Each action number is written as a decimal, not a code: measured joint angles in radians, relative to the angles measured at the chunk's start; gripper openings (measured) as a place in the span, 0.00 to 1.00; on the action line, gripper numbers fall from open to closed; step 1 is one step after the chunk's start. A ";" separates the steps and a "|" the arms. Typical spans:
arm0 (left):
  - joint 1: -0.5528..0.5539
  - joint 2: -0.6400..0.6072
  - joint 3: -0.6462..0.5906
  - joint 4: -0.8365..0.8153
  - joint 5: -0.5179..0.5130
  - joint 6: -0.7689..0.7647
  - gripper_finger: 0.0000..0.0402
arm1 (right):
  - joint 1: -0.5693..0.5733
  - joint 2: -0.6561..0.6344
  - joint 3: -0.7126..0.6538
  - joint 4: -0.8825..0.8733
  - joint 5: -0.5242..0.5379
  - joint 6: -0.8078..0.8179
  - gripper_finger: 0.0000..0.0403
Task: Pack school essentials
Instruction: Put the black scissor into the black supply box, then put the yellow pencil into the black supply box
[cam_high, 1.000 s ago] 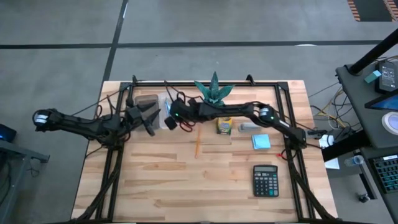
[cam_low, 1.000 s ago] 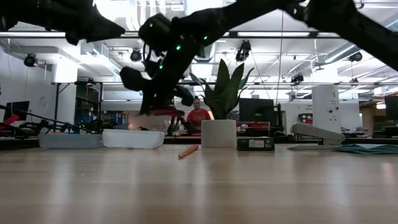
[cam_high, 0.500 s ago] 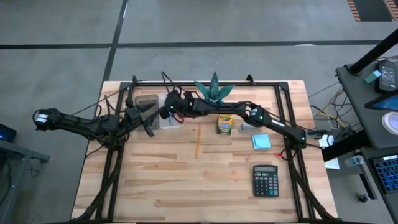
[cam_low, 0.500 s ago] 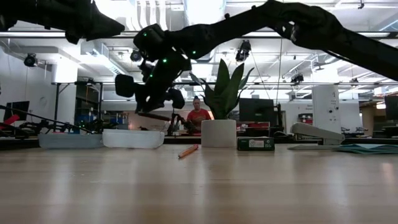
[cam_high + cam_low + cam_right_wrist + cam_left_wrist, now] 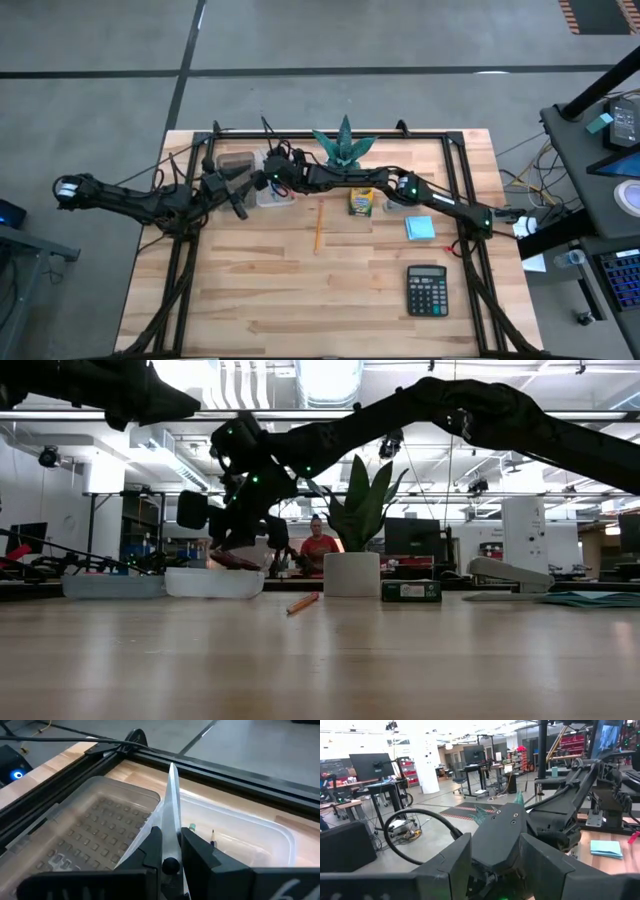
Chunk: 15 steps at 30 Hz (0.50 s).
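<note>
Scissors (image 5: 172, 810) are pinched between the fingers of my right gripper (image 5: 171, 851), with the closed blades pointing forward over the clear plastic box (image 5: 240, 832) at the back left of the table (image 5: 300, 300). My right arm reaches across from the right side, and my left gripper (image 5: 238, 185) waits just beside the box; its fingers are partly spread. To do this step well, I think I should bring the blades over the open compartment where pencils (image 5: 212, 837) already lie, not over the ribbed lid (image 5: 90, 825) next to it, then lower them until they are near the bottom before I let go, so they do not bounce out. On the wooden table I see also the calculator (image 5: 427, 277), the crayon box (image 5: 360, 201), the light-blue sticky-note pad (image 5: 420, 228) and an orange pencil (image 5: 317, 232), still not packed, and the plant (image 5: 344, 145) behind. The room beyond is a workshop with desks and monitors, where a person (image 5: 319, 547) sits far away.
</note>
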<state>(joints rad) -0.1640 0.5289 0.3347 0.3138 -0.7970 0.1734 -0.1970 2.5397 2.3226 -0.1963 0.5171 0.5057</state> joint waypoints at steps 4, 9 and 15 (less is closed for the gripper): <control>0.000 0.000 0.000 0.000 0.000 0.001 0.37 | 0.000 0.000 0.000 -0.005 0.010 0.002 0.14; 0.000 0.000 0.000 0.000 0.000 0.008 0.37 | 0.000 0.000 0.000 -0.007 0.010 0.000 0.24; 0.000 0.000 0.000 0.000 0.000 0.008 0.37 | 0.000 0.000 0.000 -0.008 0.009 -0.011 0.36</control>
<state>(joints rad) -0.1642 0.5293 0.3347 0.3138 -0.7971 0.1813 -0.1970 2.5397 2.3227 -0.2046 0.5262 0.4948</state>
